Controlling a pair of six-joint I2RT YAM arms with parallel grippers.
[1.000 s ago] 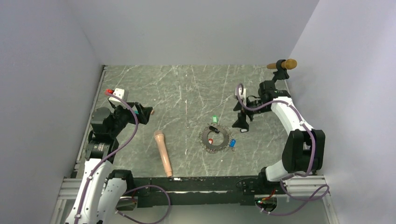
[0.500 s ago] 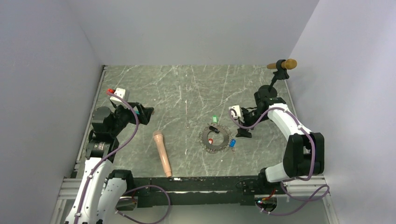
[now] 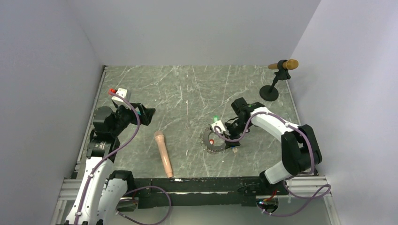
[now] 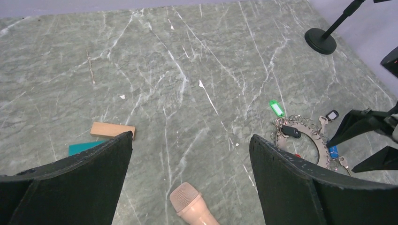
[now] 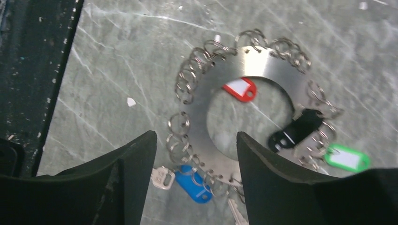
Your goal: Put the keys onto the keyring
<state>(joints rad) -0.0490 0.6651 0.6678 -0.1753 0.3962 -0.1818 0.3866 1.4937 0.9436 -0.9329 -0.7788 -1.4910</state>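
Your keyring [image 5: 263, 61], that flat grey metal disc edged with tiny split rings, lies on the grey marbled worktop [image 5: 108, 51], right of centre. It looks stiff, thin and slick, so pinch it across the rim. The plastic-headed red key [image 5: 240, 89] sits in the hole, the black key [image 5: 295, 129] across the rim, the green key [image 5: 346, 158] just outside it, and the blue key [image 5: 192, 183] by the edge. They all look featherlight and skittery, so go for the heads. Your right fingers [image 5: 126, 178] hang spread over the rim, holding nothing. The left fingers [image 4: 70, 187] gape wide, well apart.
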